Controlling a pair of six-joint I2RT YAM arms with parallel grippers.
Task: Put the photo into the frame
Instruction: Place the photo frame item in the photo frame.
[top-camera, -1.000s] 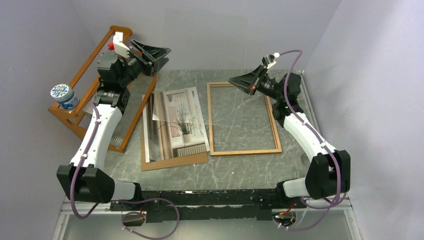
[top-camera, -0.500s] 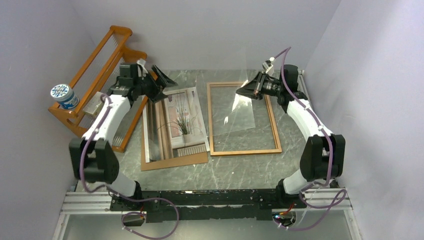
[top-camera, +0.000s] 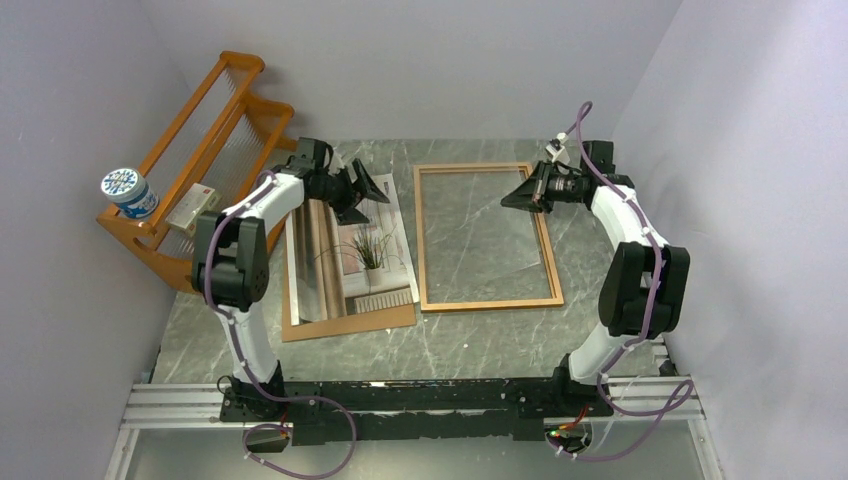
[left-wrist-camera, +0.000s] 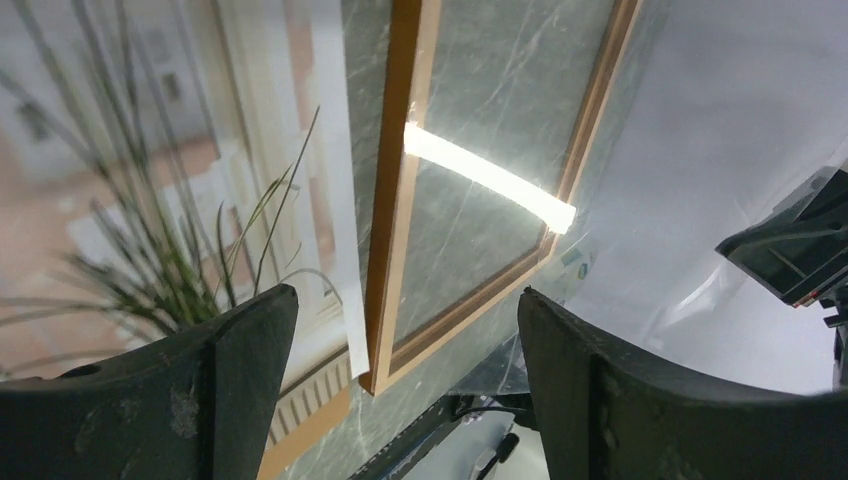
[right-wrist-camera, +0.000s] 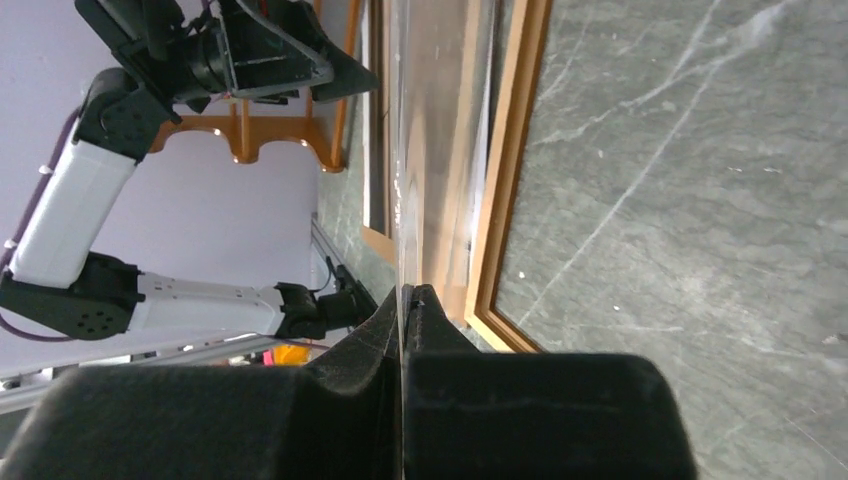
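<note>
**Photo lies beside the frame, not inside it**

The photo lies flat on a brown backing board, on the table just left of the frame. The frame lies flat too, and the grey table surface shows inside its rails; the print does not reach into it. The left gripper hangs over the far right part of the photo. Its fingers stand wide apart, with nothing between them. The right gripper is over the far right part of the frame. Its fingers are pressed together on the edge of a thin clear sheet, seen edge-on in the right wrist view. Whether this sheet touches the frame, I cannot tell. By the left wall stands an orange rack with a blue-and-white can on it.
</note>
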